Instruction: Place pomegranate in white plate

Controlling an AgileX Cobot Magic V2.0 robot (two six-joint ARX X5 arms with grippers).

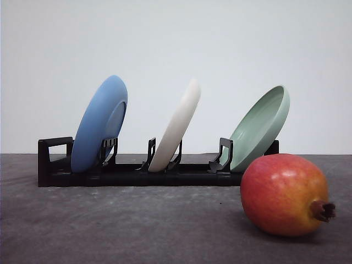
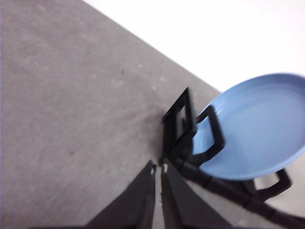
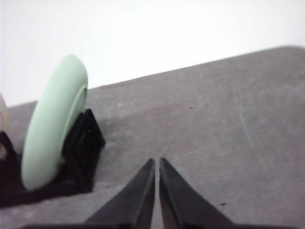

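The pomegranate (image 1: 284,194), red fading to yellow-orange with a dark crown stub pointing right, lies on the grey table at the front right. The white plate (image 1: 177,125) stands on edge in the middle slot of a black rack (image 1: 132,175), leaning right. In the left wrist view my left gripper (image 2: 157,168) is shut with nothing in it, hovering over the table near the rack's end by the blue plate (image 2: 259,131). My right gripper (image 3: 157,162) is shut and empty too, above bare table beside the pale green plate (image 3: 53,121). A sliver of the white plate (image 3: 2,114) shows at that view's edge.
The blue plate (image 1: 100,124) leans in the rack's left slot and the pale green plate (image 1: 260,126) in its right slot, just behind the pomegranate. The grey table (image 1: 121,225) stretches open in front of the rack. A plain white wall stands behind.
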